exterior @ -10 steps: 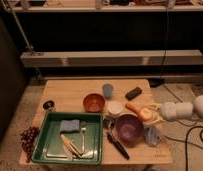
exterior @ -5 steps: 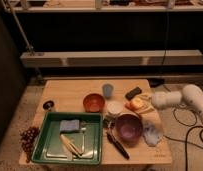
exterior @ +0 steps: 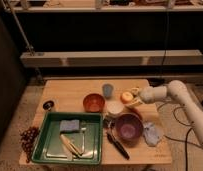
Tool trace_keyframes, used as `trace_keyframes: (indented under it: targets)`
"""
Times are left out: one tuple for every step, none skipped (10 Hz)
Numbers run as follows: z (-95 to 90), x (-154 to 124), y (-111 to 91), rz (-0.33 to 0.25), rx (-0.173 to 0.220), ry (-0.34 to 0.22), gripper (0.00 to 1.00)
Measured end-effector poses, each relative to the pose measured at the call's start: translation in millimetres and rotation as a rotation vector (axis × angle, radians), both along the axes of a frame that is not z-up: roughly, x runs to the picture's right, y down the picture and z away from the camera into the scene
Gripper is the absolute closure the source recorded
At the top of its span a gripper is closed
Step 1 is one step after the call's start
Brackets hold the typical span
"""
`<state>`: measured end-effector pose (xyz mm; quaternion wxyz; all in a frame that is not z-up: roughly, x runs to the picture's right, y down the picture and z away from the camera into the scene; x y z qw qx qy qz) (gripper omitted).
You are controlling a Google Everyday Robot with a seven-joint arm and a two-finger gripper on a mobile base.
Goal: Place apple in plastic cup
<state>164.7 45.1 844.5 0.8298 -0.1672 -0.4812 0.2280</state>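
Observation:
The apple (exterior: 125, 97), small and yellow-orange, hangs just above the table's right half with my gripper (exterior: 131, 96) shut on it; the white arm reaches in from the right. The light-blue plastic cup (exterior: 108, 90) stands upright a short way left of the apple and slightly farther back. Apple and cup are apart.
An orange-brown bowl (exterior: 93, 103), a white cup (exterior: 115, 108) and a purple bowl (exterior: 127, 128) sit in front of the cup. A green tray (exterior: 50, 142) with a blue sponge (exterior: 70, 125) fills the front left. A black-handled knife (exterior: 118, 145), a crumpled cloth (exterior: 151, 134) and grapes (exterior: 29, 138) lie nearby.
The arm has swung left over the table, and the apple has moved left with the gripper toward the light-blue cup.

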Motion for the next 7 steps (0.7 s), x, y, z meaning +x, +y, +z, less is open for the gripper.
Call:
trace_keyframes:
  targets:
    - [6.5, -6, -2, 0.009, 0.002, -0.001, 1.0]
    - [13.9, -17, -5, 0.017, 0.006, -0.004, 1.0]
    - [17.9, -27, -11, 0.02, 0.015, -0.009, 1.0]
    - [18.3, -34, -19, 0.02, 0.031, -0.012, 1.0]
    - [16.9, -38, -27, 0.02, 0.044, -0.012, 1.0]
    - [15.5, -42, -34, 0.017, 0.056, -0.013, 1.0]
    - [12.5, -47, -41, 0.013, 0.069, -0.009, 1.0]
